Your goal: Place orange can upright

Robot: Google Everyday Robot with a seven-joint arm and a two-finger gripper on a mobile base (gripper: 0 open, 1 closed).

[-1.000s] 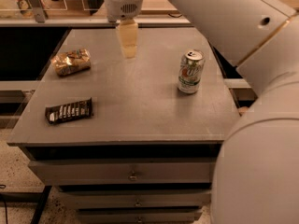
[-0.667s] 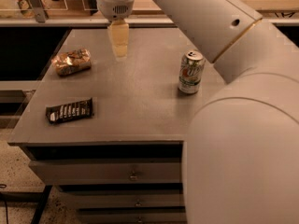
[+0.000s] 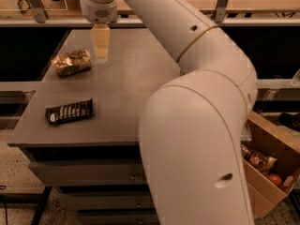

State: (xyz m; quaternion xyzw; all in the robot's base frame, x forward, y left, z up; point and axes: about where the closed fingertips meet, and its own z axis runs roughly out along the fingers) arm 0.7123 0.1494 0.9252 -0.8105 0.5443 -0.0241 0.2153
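1. The orange can (image 3: 71, 63) lies on its side at the far left of the tabletop (image 3: 131, 83), its long axis running roughly left to right.
2. The tool (image 3: 101, 56) hangs pointing downward from the wrist, just right of the can and slightly farther back. The can is not in its grip.
3. Tool state: I cannot tell whether it is spread or pressed together.
4. A dark snack bar wrapper (image 3: 70, 111) lies flat at the near left, apart from the can.
5. The robot arm (image 3: 197, 139) hides the right side of the tabletop.
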